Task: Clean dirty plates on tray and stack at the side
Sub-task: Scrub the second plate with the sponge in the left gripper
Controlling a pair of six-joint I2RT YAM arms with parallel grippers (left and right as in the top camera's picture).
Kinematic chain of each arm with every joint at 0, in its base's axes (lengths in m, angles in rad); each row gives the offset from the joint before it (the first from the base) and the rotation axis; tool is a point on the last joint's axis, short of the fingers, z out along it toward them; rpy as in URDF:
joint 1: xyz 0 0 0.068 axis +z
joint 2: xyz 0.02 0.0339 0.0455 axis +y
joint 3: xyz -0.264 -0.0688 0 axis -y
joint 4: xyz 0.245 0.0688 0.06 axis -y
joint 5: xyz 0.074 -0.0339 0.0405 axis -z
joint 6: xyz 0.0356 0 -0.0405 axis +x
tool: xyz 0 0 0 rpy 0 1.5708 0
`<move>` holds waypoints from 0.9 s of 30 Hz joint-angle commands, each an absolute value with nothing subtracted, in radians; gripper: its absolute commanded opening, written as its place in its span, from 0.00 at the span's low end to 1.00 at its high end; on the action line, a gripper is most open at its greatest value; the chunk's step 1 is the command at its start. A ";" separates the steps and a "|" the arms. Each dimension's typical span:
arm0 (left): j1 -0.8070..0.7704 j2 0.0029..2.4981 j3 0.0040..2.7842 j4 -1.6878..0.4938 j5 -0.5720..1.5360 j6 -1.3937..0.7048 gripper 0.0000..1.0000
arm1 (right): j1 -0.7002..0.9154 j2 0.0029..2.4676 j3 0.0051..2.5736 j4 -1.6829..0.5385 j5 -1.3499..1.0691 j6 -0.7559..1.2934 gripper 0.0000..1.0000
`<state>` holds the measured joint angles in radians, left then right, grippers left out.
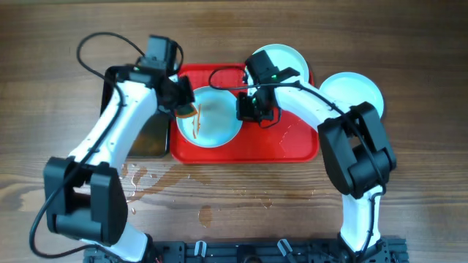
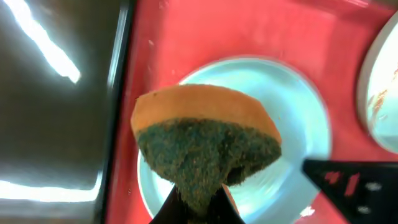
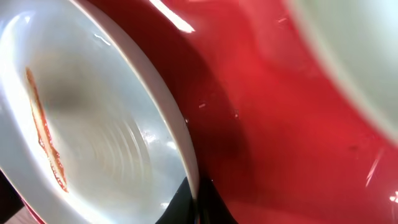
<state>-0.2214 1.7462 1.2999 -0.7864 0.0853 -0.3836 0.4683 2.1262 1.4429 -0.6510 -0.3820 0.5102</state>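
A pale aqua plate [image 1: 212, 120] with orange-brown smears lies on the left half of the red tray [image 1: 292, 142]. My left gripper [image 1: 183, 106] is shut on an orange sponge with a green scrub face [image 2: 205, 140], held just over the plate's left edge [image 2: 292, 124]. My right gripper [image 1: 245, 109] is shut on the plate's right rim [image 3: 186, 155]; the smear [image 3: 43, 134] shows on the plate's face. A second plate [image 1: 279, 62] sits at the tray's far right corner. A third plate [image 1: 352, 91] lies on the table right of the tray.
A narrow black tray [image 1: 150, 135] lies along the red tray's left side, also in the left wrist view [image 2: 56, 93]. Water drops [image 1: 150, 179] are spread on the wooden table in front of the trays.
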 commanded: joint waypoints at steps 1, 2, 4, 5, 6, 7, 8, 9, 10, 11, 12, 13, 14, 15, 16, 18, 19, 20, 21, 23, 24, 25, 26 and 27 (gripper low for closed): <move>-0.259 1.797 1.192 -0.684 0.104 -0.305 0.04 | 0.464 2.151 1.451 -0.648 -0.413 0.497 0.04; -0.270 1.814 1.174 -0.660 0.105 -0.282 0.04 | 0.464 2.151 1.451 -0.648 -0.414 0.496 0.04; -0.295 1.847 1.145 -0.604 0.104 -0.213 0.04 | 0.464 2.151 1.451 -0.648 -0.417 0.496 0.04; -0.308 1.864 1.131 -0.574 0.104 -0.187 0.04 | 0.464 2.151 1.451 -0.648 -0.417 0.496 0.04; -0.313 1.875 1.130 -0.569 0.100 -0.186 0.04 | 0.464 2.151 1.451 -0.648 -0.417 0.497 0.04; -0.321 1.892 1.130 -0.569 0.101 -0.186 0.04 | 0.464 2.151 1.451 -0.648 -0.417 0.496 0.04; -0.324 1.895 1.130 -0.581 0.102 -0.186 0.04 | 0.464 2.151 1.451 -0.647 -0.417 0.496 0.04; -0.326 1.895 1.130 -0.592 0.115 -0.186 0.04 | 0.464 2.151 1.451 -0.646 -0.417 0.497 0.04; -0.330 1.895 1.131 -0.595 0.164 -0.159 0.04 | 0.464 2.151 1.451 -0.644 -0.418 0.497 0.04; -0.332 1.895 1.131 -0.587 0.233 -0.108 0.04 | 0.464 2.151 1.451 -0.642 -0.422 0.497 0.04; -0.332 1.895 1.131 -0.563 0.250 -0.105 0.04 | 0.464 2.151 1.451 -0.641 -0.429 0.497 0.04; -0.330 1.895 1.131 -0.529 0.246 -0.106 0.04 | 0.464 2.151 1.451 -0.641 -0.432 0.497 0.04; -0.327 1.895 1.131 -0.492 0.234 -0.118 0.04 | 0.465 2.151 1.451 -0.641 -0.432 0.497 0.04; -0.327 1.895 1.131 -0.438 0.189 -0.138 0.04 | 0.465 2.151 1.451 -0.642 -0.431 0.496 0.04; -0.327 1.895 1.131 -0.395 0.111 -0.175 0.04 | 0.465 2.151 1.451 -0.643 -0.431 0.496 0.04; -0.327 1.899 1.131 -0.344 -0.036 -0.236 0.04 | 0.465 2.151 1.451 -0.643 -0.431 0.497 0.04; -0.327 1.906 1.131 -0.329 -0.089 -0.252 0.04 | 0.465 2.151 1.451 -0.643 -0.431 0.497 0.04; -0.327 1.916 1.131 -0.320 -0.108 -0.252 0.04 | 0.465 2.151 1.451 -0.643 -0.431 0.497 0.05; -0.327 1.934 1.130 -0.324 -0.127 -0.257 0.04 | 0.465 2.151 1.451 -0.643 -0.431 0.497 0.04; -0.327 1.962 1.131 -0.380 -0.168 -0.337 0.04 | 0.465 2.151 1.451 -0.643 -0.431 0.497 0.04; -0.327 1.966 1.131 -0.424 -0.153 -0.353 0.04 | 0.465 2.151 1.451 -0.643 -0.431 0.497 0.04; -0.327 1.966 1.131 -0.477 -0.102 -0.352 0.04 | 0.465 2.151 1.451 -0.643 -0.431 0.497 0.04; -0.327 1.965 1.134 -0.548 -0.019 -0.344 0.04 | 0.465 2.151 1.451 -0.643 -0.431 0.496 0.04; -0.327 1.965 1.136 -0.598 0.049 -0.342 0.04 | 0.465 2.151 1.451 -0.643 -0.432 0.497 0.04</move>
